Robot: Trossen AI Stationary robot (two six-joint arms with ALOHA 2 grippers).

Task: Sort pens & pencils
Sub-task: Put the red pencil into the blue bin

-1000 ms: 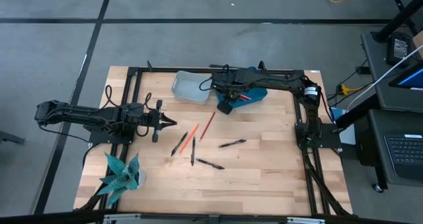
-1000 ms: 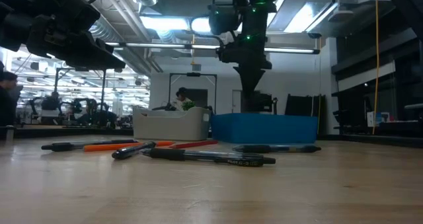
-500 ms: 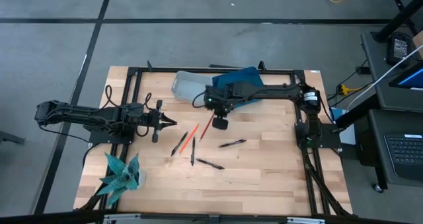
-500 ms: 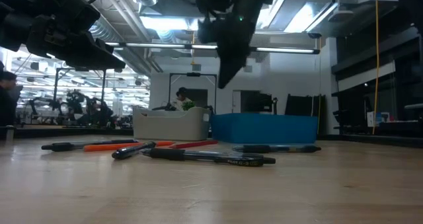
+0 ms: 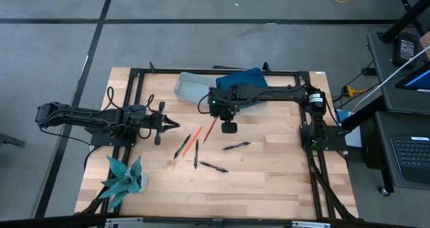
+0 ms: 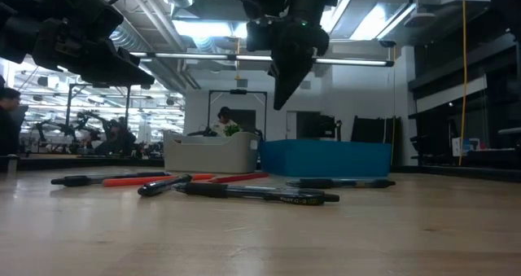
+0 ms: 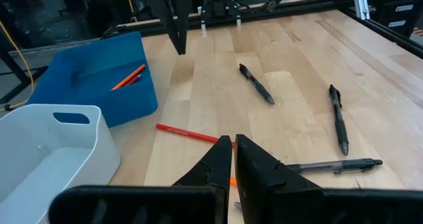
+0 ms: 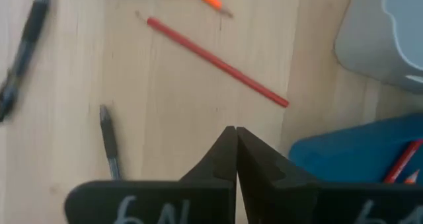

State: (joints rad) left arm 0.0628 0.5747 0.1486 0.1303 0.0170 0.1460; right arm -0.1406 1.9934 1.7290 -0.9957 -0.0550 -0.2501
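On wood table (image 5: pixel 269 167) — pens (image 5: pixel 236 146), pencils (image 5: pixel 210 128) scattered; both pincers pressed together.

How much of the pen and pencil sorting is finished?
Done: at least two pencils lie in the blue bin. In hand: nothing; the right gripper is shut and empty above the red pencil. The left gripper waits shut at the side. Left: that pencil, an orange pencil and four black pens. The white bin looks empty.
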